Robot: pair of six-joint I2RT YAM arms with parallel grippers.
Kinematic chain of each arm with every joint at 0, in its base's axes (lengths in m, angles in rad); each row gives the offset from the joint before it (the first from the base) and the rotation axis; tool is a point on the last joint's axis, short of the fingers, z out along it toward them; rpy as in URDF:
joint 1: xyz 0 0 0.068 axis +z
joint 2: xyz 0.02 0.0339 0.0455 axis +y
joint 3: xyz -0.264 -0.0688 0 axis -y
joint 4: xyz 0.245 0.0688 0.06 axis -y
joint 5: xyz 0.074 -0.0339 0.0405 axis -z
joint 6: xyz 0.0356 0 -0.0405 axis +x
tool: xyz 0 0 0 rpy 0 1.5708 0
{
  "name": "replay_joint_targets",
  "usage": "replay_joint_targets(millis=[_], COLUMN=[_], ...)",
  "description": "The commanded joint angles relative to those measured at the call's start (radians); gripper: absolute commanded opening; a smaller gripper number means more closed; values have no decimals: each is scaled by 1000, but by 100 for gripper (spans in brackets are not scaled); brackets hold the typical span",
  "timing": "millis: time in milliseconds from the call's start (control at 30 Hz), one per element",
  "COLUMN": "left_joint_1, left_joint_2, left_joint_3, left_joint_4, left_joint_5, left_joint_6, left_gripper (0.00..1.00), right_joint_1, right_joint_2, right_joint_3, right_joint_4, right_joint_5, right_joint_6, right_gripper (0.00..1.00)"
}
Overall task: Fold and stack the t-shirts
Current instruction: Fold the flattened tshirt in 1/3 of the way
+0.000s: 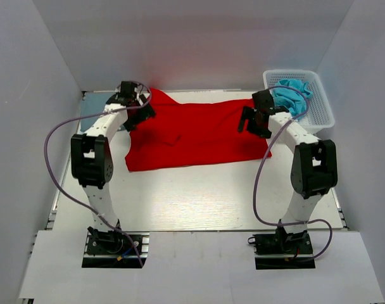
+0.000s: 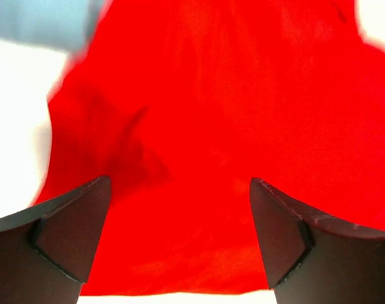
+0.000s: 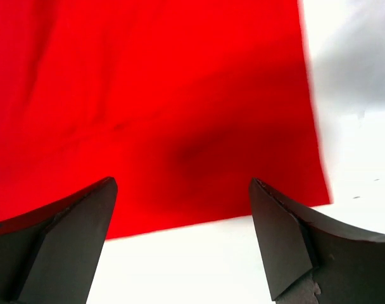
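The bright red t-shirt (image 1: 199, 136) lies spread flat across the back middle of the table. My left gripper (image 1: 137, 120) is open and empty just above the shirt's left end; red cloth fills the gap between its fingers in the left wrist view (image 2: 180, 183). My right gripper (image 1: 252, 123) is open and empty above the shirt's right end, over its near hem (image 3: 183, 183). The dull grey-blue t-shirt (image 1: 93, 113) lies at the far left, partly hidden behind the left arm, and shows in the left wrist view (image 2: 40, 22). The turquoise t-shirt (image 1: 292, 95) is bunched in the basket.
A white plastic mesh basket (image 1: 322, 114) stands at the back right corner, close to the right arm. White walls enclose the table on three sides. Bare white table (image 1: 199, 196) lies between the red shirt and the arm bases.
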Motion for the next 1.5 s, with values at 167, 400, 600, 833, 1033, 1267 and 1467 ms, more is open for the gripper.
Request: replay_joint_targets(millis=[167,400,600,833,1033,1267,1467], left_joint_1=[-34,-18,-9,-21,-43,-73,-130], left_joint_2=[-301,-260,-381,-686,-1194,-974,-834], left_joint_3=[-480,-643,-859,-1107,-1121,-951,-882], left_joint_4=[239,233,245,55,-51,14,23], left_joint_5=[270,271,193,159,370,398,388], left_joint_6=[-15,-25,-45,-103,-157,38,60], left_gripper=[100,100,100,100,100,100,97], right_joint_1=[2,-13,-18,28,136,159,154], right_joint_2=[30,72,-47,-371,-694,-700,-637], right_joint_3=[-95,-187,-473,-788,-848,-675,-601], right_joint_4=[115,175,236,241,102,63,57], right_joint_5=[-133,-147,-205,-292,-305,-194,-96], right_joint_6=[-13,13,42,77,91,62,65], right_gripper=[90,90,90,90,90,90,90])
